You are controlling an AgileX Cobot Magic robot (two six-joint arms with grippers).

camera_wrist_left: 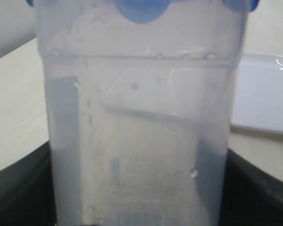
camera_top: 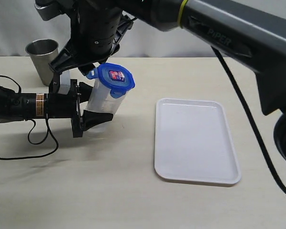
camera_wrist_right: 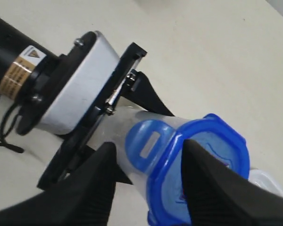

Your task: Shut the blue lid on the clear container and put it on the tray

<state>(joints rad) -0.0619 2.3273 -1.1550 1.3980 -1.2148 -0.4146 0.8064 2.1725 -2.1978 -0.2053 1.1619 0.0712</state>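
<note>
Left jaws clamped on the clear container [camera_top: 101, 102] around its lower body. It is tilted and low over the surface [camera_top: 124, 191]; can't tell if its base touches. Blue lid [camera_top: 115, 76] sits on its rim. Right jaws part open, above, astride one lid flap [camera_wrist_right: 148, 143], gripping nothing. Tray [camera_top: 195, 143] lies flat to the right, well apart. Steel cup [camera_top: 42, 53] stands behind my left arm.

The clear container [camera_top: 105, 102] is found tilted, its rim leaned toward the tray [camera_top: 195, 140], which is laid flat, white, well apart. The blue lid [camera_top: 115, 78], red-and-white labelled, is seated on the rim; one flap appears unlatched.
</note>
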